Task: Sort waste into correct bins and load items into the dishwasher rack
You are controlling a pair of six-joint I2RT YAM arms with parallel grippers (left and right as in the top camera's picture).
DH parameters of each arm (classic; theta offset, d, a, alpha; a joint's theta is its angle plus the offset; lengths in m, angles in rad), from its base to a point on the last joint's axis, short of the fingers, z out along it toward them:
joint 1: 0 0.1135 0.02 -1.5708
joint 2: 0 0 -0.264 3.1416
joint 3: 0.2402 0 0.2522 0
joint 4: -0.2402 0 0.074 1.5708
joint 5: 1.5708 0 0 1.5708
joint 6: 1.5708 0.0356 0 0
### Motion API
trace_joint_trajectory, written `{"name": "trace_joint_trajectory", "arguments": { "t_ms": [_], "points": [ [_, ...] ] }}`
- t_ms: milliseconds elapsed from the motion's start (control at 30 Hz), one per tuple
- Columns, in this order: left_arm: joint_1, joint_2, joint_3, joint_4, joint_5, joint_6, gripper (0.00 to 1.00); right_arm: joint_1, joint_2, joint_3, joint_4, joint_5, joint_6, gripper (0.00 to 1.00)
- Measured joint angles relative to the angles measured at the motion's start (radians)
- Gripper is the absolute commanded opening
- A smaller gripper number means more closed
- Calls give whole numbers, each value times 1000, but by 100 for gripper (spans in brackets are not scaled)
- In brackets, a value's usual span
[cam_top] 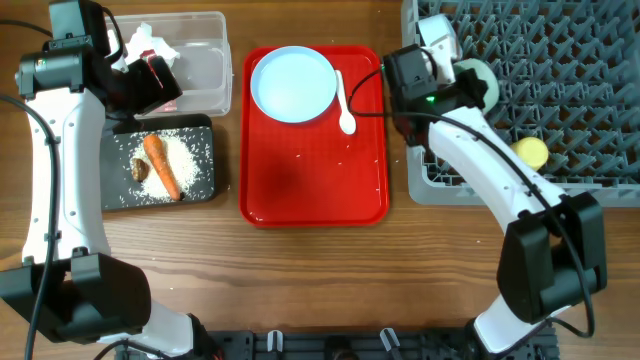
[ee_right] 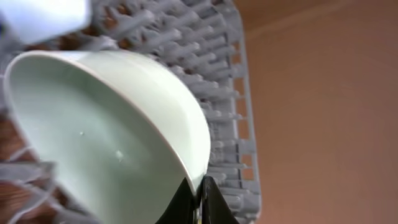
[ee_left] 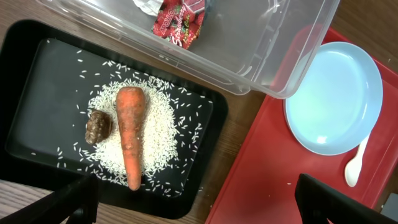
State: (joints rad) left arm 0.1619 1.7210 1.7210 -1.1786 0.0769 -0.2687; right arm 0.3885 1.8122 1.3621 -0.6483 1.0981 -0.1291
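My right gripper (cam_top: 455, 85) is shut on the rim of a pale blue bowl (cam_top: 486, 84), holding it tilted over the left part of the grey dishwasher rack (cam_top: 580, 60); in the right wrist view the fingers (ee_right: 200, 198) pinch the bowl's (ee_right: 106, 137) edge above the rack's pegs (ee_right: 230, 81). A yellow cup (cam_top: 531, 152) lies in the rack. My left gripper (cam_top: 152, 88) is open and empty (ee_left: 199, 208) above the black tray (ee_left: 31, 74), which holds the carrot (ee_left: 129, 134), brown lump (ee_left: 98, 126) and rice (ee_left: 165, 134). The clear tub (ee_left: 267, 56) holds the wrapper (ee_left: 177, 22) and napkin (cam_top: 143, 42).
A red serving tray (cam_top: 310, 170) in the middle carries the pale blue plate (cam_top: 293, 85) and white spoon (cam_top: 345, 105). A pale object (cam_top: 437, 38) sits at the rack's far-left corner beside my right wrist. Bare wood lies in front of the tray.
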Motion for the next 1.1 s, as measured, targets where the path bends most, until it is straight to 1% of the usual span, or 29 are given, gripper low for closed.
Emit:
{"name": "trace_joint_trajectory", "arguments": {
  "t_ms": [33,67,100,300,533,633,667,700,733,800,833,900,933,967,1033,1100],
  "points": [
    [0,0,0,0,0,0,100,7,2,0,0,-12,0,18],
    [0,0,0,0,0,0,100,14,2,0,-2,-28,-1,44],
    [0,0,0,0,0,0,100,22,2,0,-8,-48,-5,100],
    [0,0,0,0,0,0,100,93,4,0,-118,-332,-7,100],
    [0,0,0,0,0,0,100,93,-4,3,-132,-531,76,100],
    [0,0,0,0,0,0,100,93,-50,48,-136,-667,80,100],
    [0,0,0,0,0,0,100,93,-70,78,-126,-731,83,96],
    [0,0,0,0,0,0,100,92,-88,100,-91,-798,84,89],
    [0,0,0,0,0,0,100,92,-106,117,-39,-881,90,86],
    [0,0,0,0,0,0,100,93,-135,143,85,-1052,129,86],
    [0,0,0,0,0,0,100,93,-136,143,142,-1101,158,85],
    [0,0,0,0,0,0,100,93,-114,143,250,-1172,225,80],
    [0,0,0,-1,0,0,100,93,-85,143,298,-1198,275,74],
    [0,0,0,0,0,0,100,93,-49,143,332,-1214,324,66],
    [0,0,0,0,0,0,100,93,62,143,367,-1233,445,58],
    [0,0,0,0,0,0,100,93,164,133,369,-1234,561,57]
  ]
}}
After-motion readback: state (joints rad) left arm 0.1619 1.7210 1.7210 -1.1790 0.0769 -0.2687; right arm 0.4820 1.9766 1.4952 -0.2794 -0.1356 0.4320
